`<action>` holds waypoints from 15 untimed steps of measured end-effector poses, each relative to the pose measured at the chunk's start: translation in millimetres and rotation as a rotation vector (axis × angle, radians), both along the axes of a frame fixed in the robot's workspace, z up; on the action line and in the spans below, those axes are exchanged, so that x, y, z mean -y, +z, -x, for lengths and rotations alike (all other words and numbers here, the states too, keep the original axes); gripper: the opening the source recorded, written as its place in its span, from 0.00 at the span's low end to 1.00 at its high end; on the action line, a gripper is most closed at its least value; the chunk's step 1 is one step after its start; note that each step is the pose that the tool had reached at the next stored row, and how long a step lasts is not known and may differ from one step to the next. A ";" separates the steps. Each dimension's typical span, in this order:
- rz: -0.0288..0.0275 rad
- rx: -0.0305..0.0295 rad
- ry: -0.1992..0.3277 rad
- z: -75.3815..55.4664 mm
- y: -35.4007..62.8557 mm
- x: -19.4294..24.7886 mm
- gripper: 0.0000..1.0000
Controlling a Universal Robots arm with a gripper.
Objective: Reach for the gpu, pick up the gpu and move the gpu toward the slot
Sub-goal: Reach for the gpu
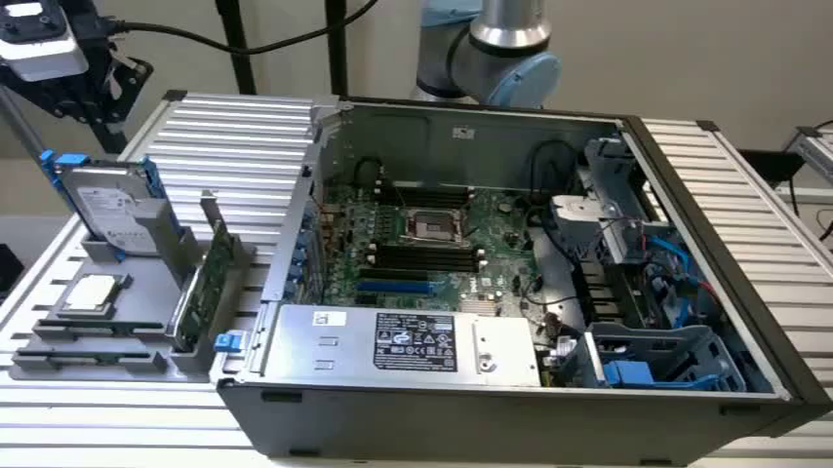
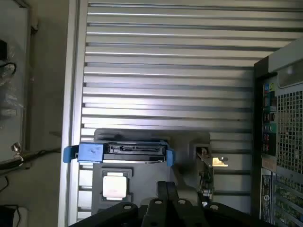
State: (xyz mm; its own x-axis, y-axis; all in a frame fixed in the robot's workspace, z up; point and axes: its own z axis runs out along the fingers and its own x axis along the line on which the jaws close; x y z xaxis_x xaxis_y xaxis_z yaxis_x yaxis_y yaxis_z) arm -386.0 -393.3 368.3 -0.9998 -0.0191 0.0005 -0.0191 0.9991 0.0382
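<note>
The claw (image 1: 94, 90) hangs high over the bench's (image 1: 234, 127) far corner at the exterior view's left, above and a bit beyond the hard drive (image 1: 115, 210). If it is open or shut I cannot tell, but it has hold of nothing, as the gpu (image 1: 209, 278) is well apart from it. The gpu stands on its long edge in the grey stand (image 1: 98, 363), in the groove nearest to the pc case (image 1: 521, 409), w/ its silver bracket (image 1: 209, 210) upright at the end toward the bench's far edge. Long axis runs approx. from far edge to near edge, parallel to the case wall. So from the claw the card lies lower, more toward the near edge and toward the case. In the wrist view the claw (image 2: 166, 191) is over the stand; the gpu (image 2: 206, 177), seen edge-on, is on its case side and the chip (image 2: 114, 184) on the opposite side. My judgement: reach step is underway, card not yet touched
</note>
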 end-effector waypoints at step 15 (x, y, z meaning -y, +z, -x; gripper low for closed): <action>-0.0001 0.0002 0.000 -1.8 -0.4 2.4 0.11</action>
State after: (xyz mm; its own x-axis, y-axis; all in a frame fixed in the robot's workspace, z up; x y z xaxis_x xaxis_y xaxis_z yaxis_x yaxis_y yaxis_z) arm -384.1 -395.8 367.9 -0.9998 -0.0190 0.0004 -0.0190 0.9991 0.0383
